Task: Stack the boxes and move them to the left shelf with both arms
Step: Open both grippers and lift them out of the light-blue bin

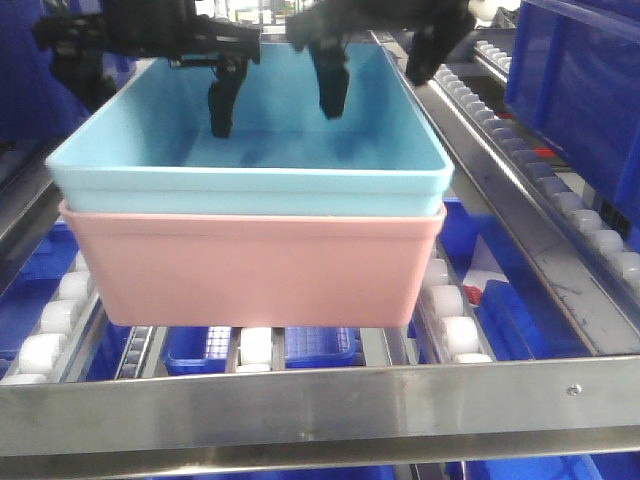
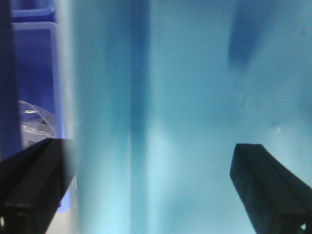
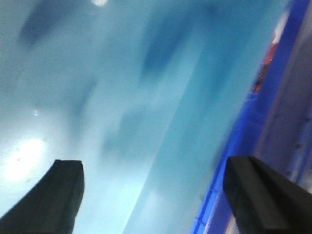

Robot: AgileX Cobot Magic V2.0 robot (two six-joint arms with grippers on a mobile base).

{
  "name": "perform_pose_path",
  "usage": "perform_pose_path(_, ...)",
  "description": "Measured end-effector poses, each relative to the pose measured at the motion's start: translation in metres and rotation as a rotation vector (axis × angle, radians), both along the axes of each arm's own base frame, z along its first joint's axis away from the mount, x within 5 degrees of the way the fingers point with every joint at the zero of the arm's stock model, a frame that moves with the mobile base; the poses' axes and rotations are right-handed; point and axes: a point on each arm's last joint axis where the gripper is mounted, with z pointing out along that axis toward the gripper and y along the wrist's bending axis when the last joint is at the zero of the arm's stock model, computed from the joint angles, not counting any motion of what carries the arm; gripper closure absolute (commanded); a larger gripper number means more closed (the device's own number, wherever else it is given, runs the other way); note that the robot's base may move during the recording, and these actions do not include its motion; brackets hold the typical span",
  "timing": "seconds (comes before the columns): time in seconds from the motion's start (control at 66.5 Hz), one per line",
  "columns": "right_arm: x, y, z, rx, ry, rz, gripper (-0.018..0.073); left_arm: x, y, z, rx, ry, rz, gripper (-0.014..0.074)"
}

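Your view, near to far: steel front bar (image 1: 320, 395), then pink bin (image 1: 255, 270) on the shelf's rollers (image 1: 445, 300), blue bin (image 1: 250, 160) nested in it. Left gripper (image 2: 151, 190) and right gripper (image 3: 153, 195) each straddle a blue bin wall, jaws wide, not clamped.

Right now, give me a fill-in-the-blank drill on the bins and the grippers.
1. The light blue bin sits nested inside the ____ bin.
2. The stacked bins rest on a rack lane whose side rails carry small white ____.
3. In both wrist views, each gripper's fingers straddle a wall of the ____ bin.

Missing words: pink; rollers; blue
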Motion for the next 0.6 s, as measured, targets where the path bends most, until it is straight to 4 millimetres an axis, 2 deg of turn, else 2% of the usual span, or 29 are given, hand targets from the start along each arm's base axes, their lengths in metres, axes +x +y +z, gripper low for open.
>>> perform_pose_path(0.135, -0.008, -0.006, 0.017, 0.010, -0.018, -0.007, -0.0052, -0.014, 0.002, 0.022, 0.003, -0.030, -0.012, 0.0111)
perform_pose_path(0.226, -0.014, -0.011, 0.028, 0.018, -0.029, -0.012, -0.0020, -0.025, 0.002, 0.037, 0.025, -0.058, -0.029, 0.0190)
perform_pose_path(0.346, -0.022, -0.017, 0.042, 0.030, -0.045, -0.017, 0.0179, -0.037, -0.004, 0.048, 0.034, -0.079, -0.059, 0.0379)
perform_pose_path(0.466, -0.026, -0.020, 0.047, 0.029, -0.044, -0.021, 0.0472, -0.046, -0.010, 0.054, 0.039, -0.092, -0.085, 0.0624)
perform_pose_path(0.496, -0.028, -0.021, 0.046, 0.027, -0.041, -0.021, 0.0525, -0.047, -0.009, 0.056, 0.039, -0.097, -0.087, 0.0606)
perform_pose_path(0.602, -0.033, -0.024, 0.036, 0.025, -0.028, -0.019, 0.0505, -0.049, -0.009, 0.054, 0.054, -0.091, -0.089, 0.0598)
